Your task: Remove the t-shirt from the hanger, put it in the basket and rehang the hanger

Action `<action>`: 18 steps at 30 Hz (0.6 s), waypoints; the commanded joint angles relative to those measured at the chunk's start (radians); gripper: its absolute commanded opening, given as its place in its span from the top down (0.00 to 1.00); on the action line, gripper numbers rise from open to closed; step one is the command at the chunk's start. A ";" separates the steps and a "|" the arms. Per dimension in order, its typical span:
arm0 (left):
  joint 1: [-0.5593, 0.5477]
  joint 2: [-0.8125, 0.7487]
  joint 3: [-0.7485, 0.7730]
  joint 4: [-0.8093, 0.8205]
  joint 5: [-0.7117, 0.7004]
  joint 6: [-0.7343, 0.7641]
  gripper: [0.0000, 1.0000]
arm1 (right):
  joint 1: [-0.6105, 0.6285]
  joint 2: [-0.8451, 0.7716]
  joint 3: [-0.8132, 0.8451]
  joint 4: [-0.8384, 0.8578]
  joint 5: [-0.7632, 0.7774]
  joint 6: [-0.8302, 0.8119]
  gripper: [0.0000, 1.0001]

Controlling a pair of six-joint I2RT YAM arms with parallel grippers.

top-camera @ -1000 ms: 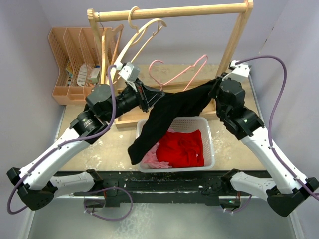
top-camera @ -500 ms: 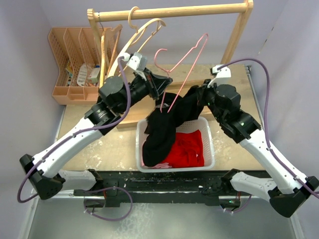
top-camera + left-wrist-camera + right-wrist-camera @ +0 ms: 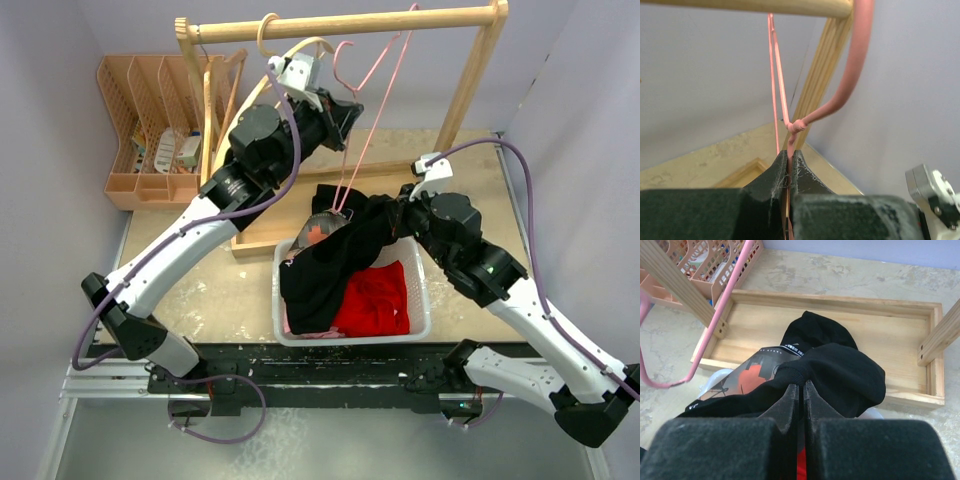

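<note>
Left gripper (image 3: 789,159): jaws pinched tight on the hanger (image 3: 858,65) wire, just under the twisted neck. The hook curves up past it, close under the rail (image 3: 740,6).

Right gripper (image 3: 800,390): clamped on a fold of the shirt (image 3: 840,370), near the collar by the look of it. The shirt hangs bunched from that gripper, with its lower part draped into the basket (image 3: 418,290) beneath, over a red garment (image 3: 378,295). The hanger's lower corner sits just beside the shirt's print, left of the right gripper. I can't tell whether it's inside the fabric or clear of it.

Risks, as I judge them:
- If that corner is caught in the neck hole, pulling the grippers apart stretches the collar or drags the shirt back up out of the basket.
- It's a thin wire in a narrow pinch, so a side load from snagged cloth could twist it out of the left gripper.
- The hook is near the rail and could catch there on a further lift.
- The right gripper holds only a small fold, so limp knit could slip and drop unevenly over the basket rim.

Materials:
- Hanger: thin pink coated wire, round section, likely springy.
- Shirt: soft black knit, floppy, with a red/grey print and a white-lettered neck band.
- Basket: white plastic lattice, rectangular.
- Rail and tray (image 3: 840,320) ahead of the right gripper: pale smooth wood.
- Bench (image 3: 840,270): mottled beige, hard.
</note>
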 commanded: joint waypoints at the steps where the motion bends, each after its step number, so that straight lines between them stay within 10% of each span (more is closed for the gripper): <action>1: 0.006 0.070 0.169 -0.041 -0.076 0.083 1.00 | 0.004 -0.016 -0.015 0.037 -0.020 0.002 1.00; 18: 0.192 0.360 0.549 -0.241 0.046 0.017 1.00 | 0.009 -0.036 -0.001 0.034 -0.030 0.017 1.00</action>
